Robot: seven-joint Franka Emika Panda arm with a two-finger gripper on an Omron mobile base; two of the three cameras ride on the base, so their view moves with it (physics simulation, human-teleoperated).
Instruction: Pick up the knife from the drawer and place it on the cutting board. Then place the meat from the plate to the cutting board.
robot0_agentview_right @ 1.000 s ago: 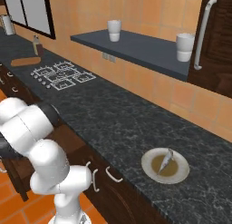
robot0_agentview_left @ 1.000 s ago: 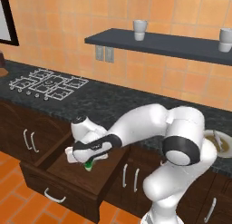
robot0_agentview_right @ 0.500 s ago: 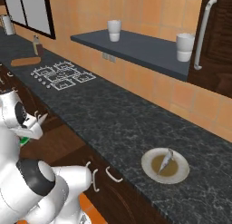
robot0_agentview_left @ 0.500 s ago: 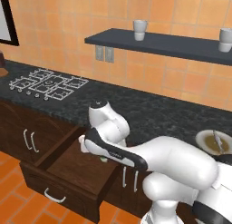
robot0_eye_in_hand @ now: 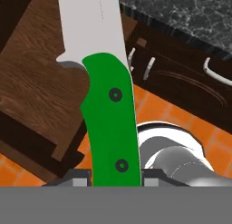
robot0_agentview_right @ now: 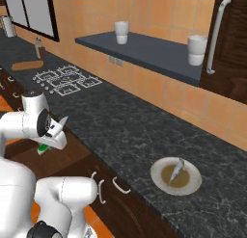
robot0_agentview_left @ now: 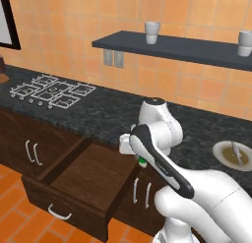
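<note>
One knife (robot0_eye_in_hand: pixel 111 123) is up in the grip, and what a clear look at it from the hand view: bright green handle with two dark rivets, and a broad pale blade running up and away toward the top edge. The gripper (robot0_eye_in_hand: pixel 114 175) is clamped on the butt of that handle, one finger (robot0_eye_in_hand: pixel 77 177) on each flank, jaws drawn in narrow around it. From the left base view just a speck of green peeks out below the white wrist (robot0_agentview_left: pixel 142 161), right at the counter's front edge. The right base view catches the same green bit (robot0_agentview_right: pixel 43 148) under the hand.

Arm pose now: it folds back on itself, elbow high over the black stone counter (robot0_agentview_left: pixel 103 114), forearm sloping down toward the base, hand tucked low at the counter lip above the right end of the open drawer (robot0_agentview_left: pixel 78 175).

That drawer stands pulled well out, reddish-brown floor bare, curved silver handle on its front. Over to the right along the counter sits the plate (robot0_agentview_right: pixel 192 183), with the pale meat strip (robot0_agentview_right: pixel 176 170) lying across its tan centre, well apart from the hand. Far down the counter by the window lies the cutting board (robot0_agentview_right: pixel 27 65), past the hob (robot0_agentview_right: pixel 66 80). Open black counter runs between hob and plate.
</note>
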